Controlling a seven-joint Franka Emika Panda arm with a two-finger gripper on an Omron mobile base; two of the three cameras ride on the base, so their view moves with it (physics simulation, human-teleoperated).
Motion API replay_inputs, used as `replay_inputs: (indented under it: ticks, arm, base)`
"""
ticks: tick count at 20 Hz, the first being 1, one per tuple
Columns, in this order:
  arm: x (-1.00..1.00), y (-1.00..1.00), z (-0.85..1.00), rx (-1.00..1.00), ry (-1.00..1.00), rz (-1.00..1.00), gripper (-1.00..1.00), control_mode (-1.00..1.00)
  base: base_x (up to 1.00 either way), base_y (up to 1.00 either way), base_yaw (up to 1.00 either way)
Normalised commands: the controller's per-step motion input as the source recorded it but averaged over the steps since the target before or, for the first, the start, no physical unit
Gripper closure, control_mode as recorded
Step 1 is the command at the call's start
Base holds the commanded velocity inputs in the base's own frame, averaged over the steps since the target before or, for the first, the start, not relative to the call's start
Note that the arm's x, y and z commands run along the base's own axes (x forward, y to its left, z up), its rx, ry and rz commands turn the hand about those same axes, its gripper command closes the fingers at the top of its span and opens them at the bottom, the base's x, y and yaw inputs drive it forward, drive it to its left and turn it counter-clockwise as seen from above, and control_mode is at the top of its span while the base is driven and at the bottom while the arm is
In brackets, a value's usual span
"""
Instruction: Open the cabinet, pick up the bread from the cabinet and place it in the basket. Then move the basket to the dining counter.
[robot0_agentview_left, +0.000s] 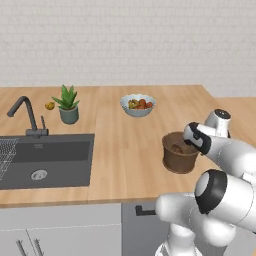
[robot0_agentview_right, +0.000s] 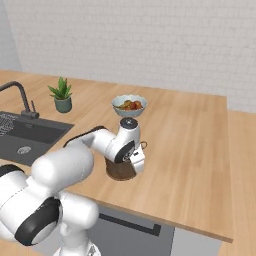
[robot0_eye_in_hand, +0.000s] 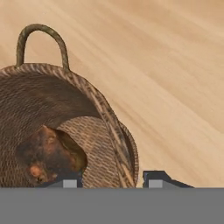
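- Setting: rendered kitchen with a white brick wall behind a broad light-wood dining counter (robot0_agentview_left: 130, 145) carrying a dark grey inset sink (robot0_agentview_left: 47, 160) and a black tap (robot0_agentview_left: 25, 115), over grey cabinet fronts.
- Tool: two-finger gripper (robot0_eye_in_hand: 111, 179) on the white arm, lowered at the near rim of the basket. In the hand view one dark fingertip sits inside the basket wall and the other outside it, so the jaws straddle the rim. Whether they actually press on the wicker cannot be told; the tips are cut off at the frame's lower edge.
- Held item: round dark-brown woven basket (robot0_agentview_left: 179, 152) with a rim and small loop handle (robot0_eye_in_hand: 41, 41), standing upright on the dining counter right of the sink. A rim grip suits a deep, thin-walled vessel, and a loop this small offers little purchase.
- Contents: small roundish dark-brown bread loaf (robot0_eye_in_hand: 46, 153) with lighter tan patches, lying on the basket floor away from the wall nearest the fingers. Judged: bread placed, basket arrived on the counter; task near its end, release remaining.
- Neighbours: white bowl of fruit (robot0_agentview_left: 138, 105) beyond the basket, apart from it; small potted green plant (robot0_agentview_left: 68, 105) behind the sink; small yellow object (robot0_agentview_left: 49, 105) just beside the plant.
- Risk, judged: lifting away while gripping could tip the basket.
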Motion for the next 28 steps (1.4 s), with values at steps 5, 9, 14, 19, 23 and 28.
replay_inputs:
  ticks: [5, 9, 14, 19, 23, 28]
  arm:
    - [-0.22, 0.0, 0.35, 0.0, -0.03, 0.0, -1.0, -1.0]
    - [-0.51, 0.0, 0.59, -0.01, -0.02, 0.0, -1.0, -1.0]
    - [-0.81, 0.02, 0.83, -0.06, -0.09, 0.05, -1.0, -1.0]
    - [-0.67, 0.15, 0.81, -0.09, -0.17, 0.07, -1.0, -1.0]
    - [-0.58, 0.19, 0.6, -0.09, -0.2, 0.06, -1.0, -1.0]
    - [-0.63, 0.08, 0.63, -0.04, -0.22, 0.07, -1.0, -1.0]
  base:
    - [0.0, 0.0, 0.0]
    - [0.0, 0.0, 0.0]
    - [0.0, 0.0, 0.0]
    - [0.0, 0.0, 0.0]
    - [0.0, 0.0, 0.0]
    - [0.0, 0.0, 0.0]
